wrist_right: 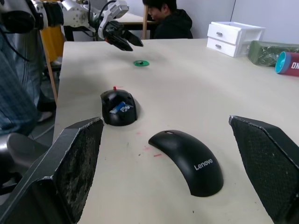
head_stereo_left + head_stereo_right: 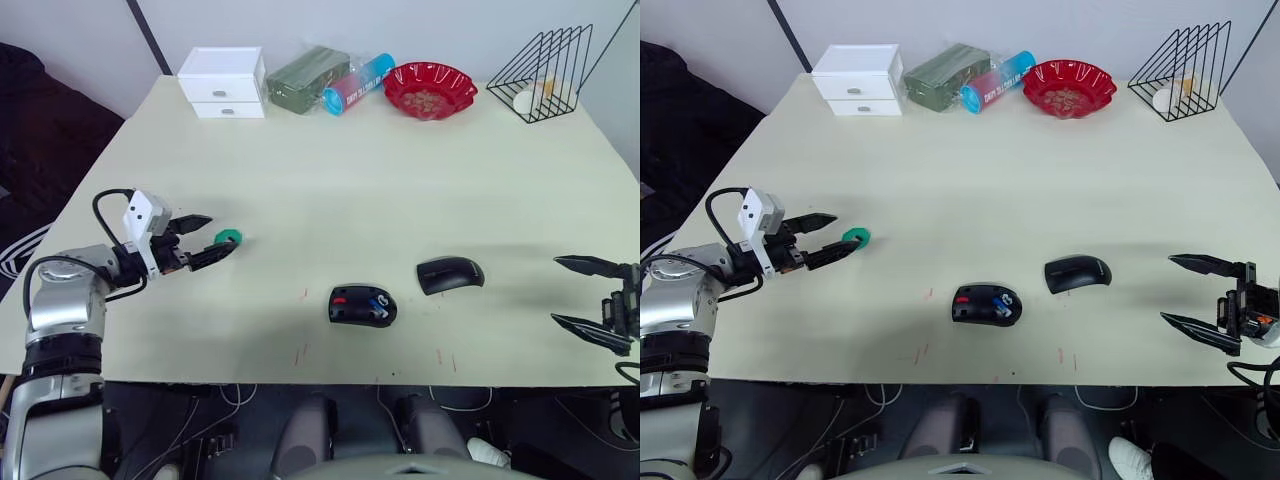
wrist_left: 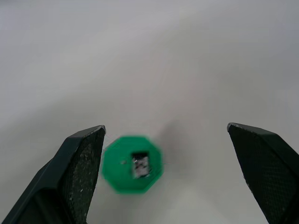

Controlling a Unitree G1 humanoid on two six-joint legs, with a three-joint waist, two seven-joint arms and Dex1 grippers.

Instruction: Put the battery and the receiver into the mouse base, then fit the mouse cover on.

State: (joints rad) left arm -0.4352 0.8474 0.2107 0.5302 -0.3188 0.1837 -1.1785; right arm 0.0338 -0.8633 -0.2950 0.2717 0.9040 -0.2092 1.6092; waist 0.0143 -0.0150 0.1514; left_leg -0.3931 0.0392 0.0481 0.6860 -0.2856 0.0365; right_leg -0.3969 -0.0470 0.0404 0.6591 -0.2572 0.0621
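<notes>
Left eye view: a pale cream table point(image 2: 330, 190) is seen from above. At the left, the left gripper point(image 2: 205, 240) is held low with its two black fingers spread open, a small green disc point(image 2: 228, 237) lying just past their tips; a small metal piece, probably the receiver, is set in the disc, so a pickup appears to be lined up. Near the front edge, the mouse base point(image 2: 362, 305) lies open side up, with something blue already seated inside, likely the battery. Just to its right, apart from it, the mouse cover point(image 2: 450, 274) rests dome up, untouched. At the far right, the right gripper point(image 2: 592, 305) is held wide open and empty, seemingly waiting. Along the back edge are ranged a white drawer box point(image 2: 223, 82), a green pouch point(image 2: 307, 78), a blue can point(image 2: 358, 83), a red bowl point(image 2: 430, 89) and a wire rack point(image 2: 545, 72). A seated person point(image 1: 170, 19) is seen beyond the table in the right wrist view.
</notes>
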